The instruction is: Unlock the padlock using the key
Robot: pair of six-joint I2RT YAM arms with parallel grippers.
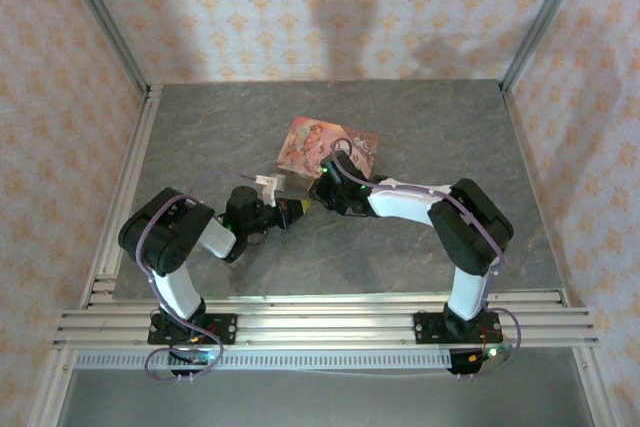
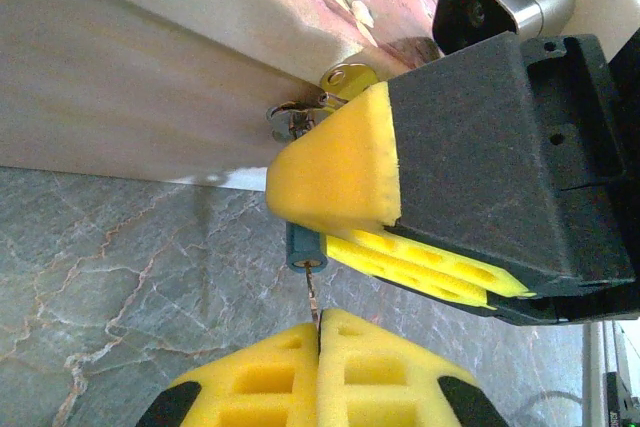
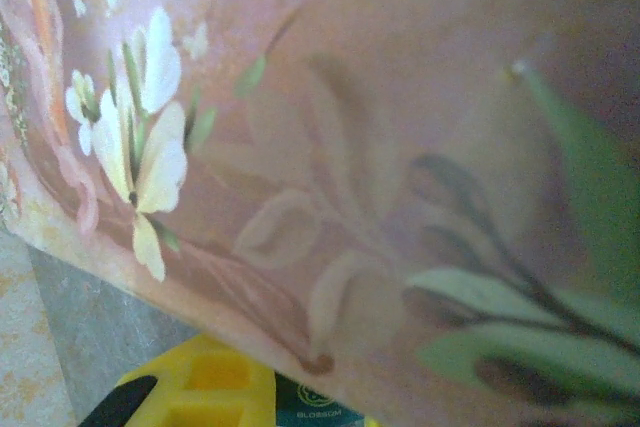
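The padlock hangs at the front of the floral box, just above the table. Its thin silvery shackle is threaded through the box's gold hasp. From the left wrist view only a small corner of its blue body peeks out, because the right gripper has its jaws pressed on the body from both sides, steadying it.

Directly below, the left gripper has its jaws tight together on the key, pinching the thin dark sliver upright. The key's tip meets the underside of the blue body, right where I'd expect the keyhole. A stretch of blade shows between the foam and the lock, so I'd say it is barely in, if at all; I can't tell how deep.

So the lining-up looks done: lock braced, key gripped and aimed. As I read it, what is left is pushing the key home, turning it, and getting the shackle to spring, since it looks closed through the hasp.
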